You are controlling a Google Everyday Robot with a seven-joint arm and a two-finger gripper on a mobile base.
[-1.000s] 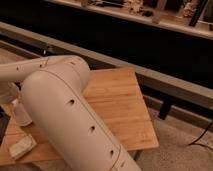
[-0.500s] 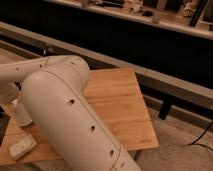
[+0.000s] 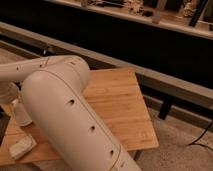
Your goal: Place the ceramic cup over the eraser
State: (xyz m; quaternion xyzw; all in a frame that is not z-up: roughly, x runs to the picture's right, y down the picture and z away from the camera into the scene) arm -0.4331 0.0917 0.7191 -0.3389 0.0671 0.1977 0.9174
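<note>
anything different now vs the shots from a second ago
The gripper has opened partway; nothing else has visibly changed. The big cream robot arm still fills the foreground across the bamboo wooden table. The gripper stays at the far left edge, by the small plain white ceramic cup, which is in the same spot. The pale whitish block still lies near the front left corner.

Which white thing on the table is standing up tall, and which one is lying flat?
The ceramic cup stands upright at the table's left edge, right under the gripper. The pale block lies flat nearer the front corner.
</note>
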